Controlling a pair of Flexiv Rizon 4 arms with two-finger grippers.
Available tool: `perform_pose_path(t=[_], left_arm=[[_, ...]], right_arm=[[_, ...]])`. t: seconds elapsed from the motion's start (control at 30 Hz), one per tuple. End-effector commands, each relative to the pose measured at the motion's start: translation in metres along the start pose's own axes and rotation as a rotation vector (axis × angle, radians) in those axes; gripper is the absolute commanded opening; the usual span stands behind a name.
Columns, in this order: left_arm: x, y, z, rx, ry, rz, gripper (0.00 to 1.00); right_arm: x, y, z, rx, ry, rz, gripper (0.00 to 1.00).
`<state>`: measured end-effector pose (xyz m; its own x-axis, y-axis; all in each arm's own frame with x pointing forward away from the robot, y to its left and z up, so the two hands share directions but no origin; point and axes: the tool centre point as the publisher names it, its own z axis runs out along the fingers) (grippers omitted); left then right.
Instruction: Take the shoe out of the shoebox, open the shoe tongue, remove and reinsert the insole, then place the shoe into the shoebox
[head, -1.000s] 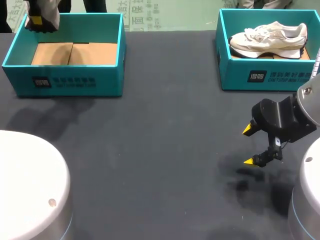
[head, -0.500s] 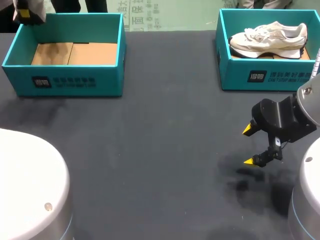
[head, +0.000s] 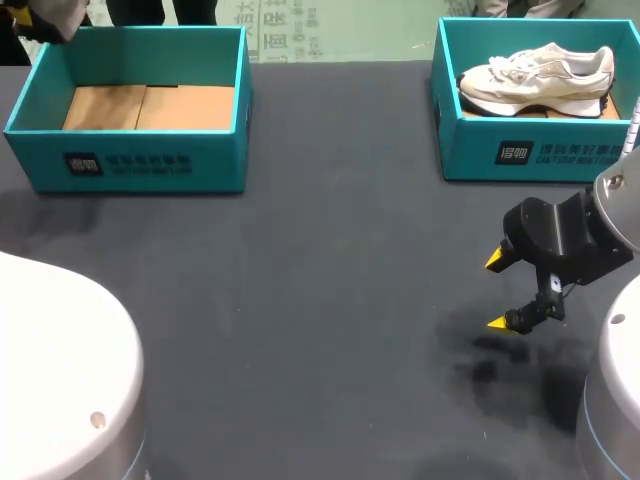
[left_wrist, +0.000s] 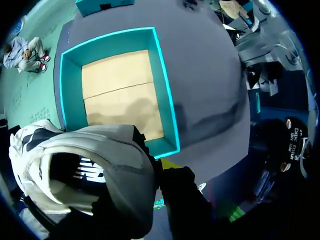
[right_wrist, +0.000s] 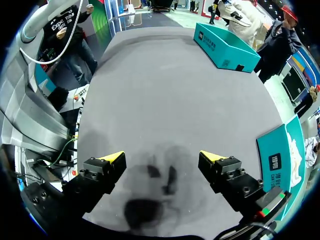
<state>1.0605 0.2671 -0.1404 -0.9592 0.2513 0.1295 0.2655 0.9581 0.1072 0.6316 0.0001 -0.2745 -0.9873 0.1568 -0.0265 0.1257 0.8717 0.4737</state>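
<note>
High over the far left corner of the empty teal shoebox (head: 140, 160), a white shoe with black trim (left_wrist: 95, 165) hangs in my left gripper (left_wrist: 161, 167), which is shut on its heel wall. One yellow tip shows beside the heel; the other finger is hidden inside the shoe. The shoe's mouth faces the left wrist camera, and the box's cardboard floor (left_wrist: 120, 95) lies below it. In the head view only a bit of the shoe (head: 62, 12) shows at the far left corner. My right gripper (head: 497, 292) (right_wrist: 162, 156) hovers open over bare table at the right, holding nothing.
A second teal shoebox (head: 530, 150) at the back right holds a cream sneaker (head: 535, 75). The dark grey tabletop (head: 320, 300) stretches between the two boxes and in front of them.
My left gripper has carried the shoe further left at the left box's far corner, almost out of the head view. The right arm has not moved.
</note>
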Motion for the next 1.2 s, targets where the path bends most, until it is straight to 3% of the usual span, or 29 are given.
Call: perform_pose_path(t=[0.03,0.1,0.5,0.73,0.97,1.2], left_arm=[[0.009,0.008,0.001,-0.088,-0.090,0.398,0.00],[0.011,0.012,0.002,-0.142,-0.133,0.493,0.00],[0.011,0.012,0.002,-0.142,-0.133,0.493,0.00],[-0.014,0.035,0.005,-0.120,-0.085,0.837,0.00],[-0.024,0.047,0.001,-0.168,-0.041,1.013,0.00],[-0.024,0.047,0.001,-0.168,-0.041,1.013,0.00]], right_arm=[[0.002,-0.001,0.000,0.001,-0.004,0.000,1.00],[0.002,-0.001,0.000,0.001,-0.004,0.000,1.00],[0.002,-0.001,0.000,0.001,-0.004,0.000,1.00],[0.002,-0.001,0.000,0.001,-0.004,0.000,1.00],[0.002,-0.001,0.000,0.001,-0.004,0.000,1.00],[0.002,-0.001,0.000,0.001,-0.004,0.000,1.00]])
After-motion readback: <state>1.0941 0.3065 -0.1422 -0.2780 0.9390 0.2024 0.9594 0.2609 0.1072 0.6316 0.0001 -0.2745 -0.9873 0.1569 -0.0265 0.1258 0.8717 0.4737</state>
